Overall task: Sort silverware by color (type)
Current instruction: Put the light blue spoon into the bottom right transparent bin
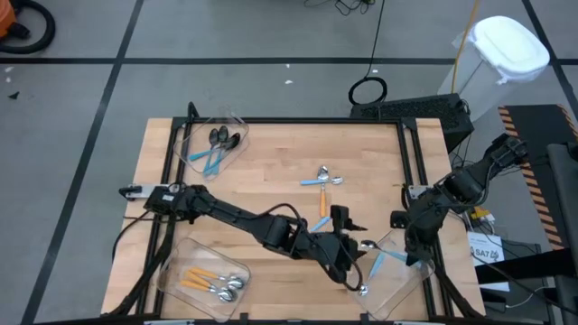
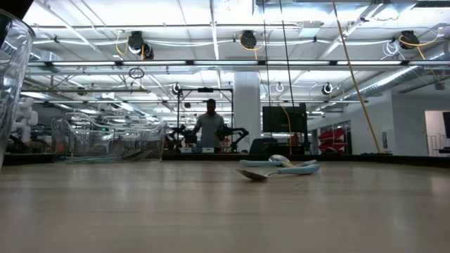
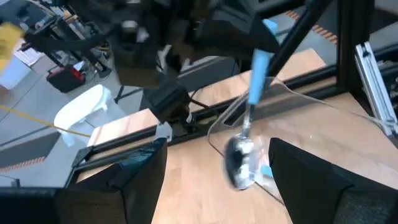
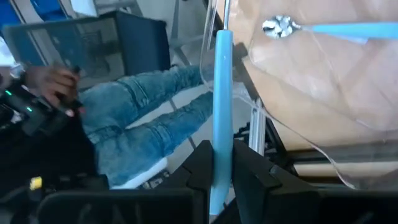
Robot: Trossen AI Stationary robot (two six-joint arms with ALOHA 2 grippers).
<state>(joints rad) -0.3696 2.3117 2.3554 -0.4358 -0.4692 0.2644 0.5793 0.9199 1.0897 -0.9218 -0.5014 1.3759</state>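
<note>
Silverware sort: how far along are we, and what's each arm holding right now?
Done: blue-handled spoons sit in the far-left bin, orange-handled spoons in the near-left bin.
In hand: the left gripper is open at the near-right bin, holding nothing; the right gripper is shut on a light-blue handle.
Left: the loose spoons mid-table, plus an orange-handled spoon.

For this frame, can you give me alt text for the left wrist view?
A silver spoon with a light-blue plastic handle is held by the right gripper, blurred, bowl toward the open left gripper fingers, above a clear plastic bin at the wooden table edge.
</note>
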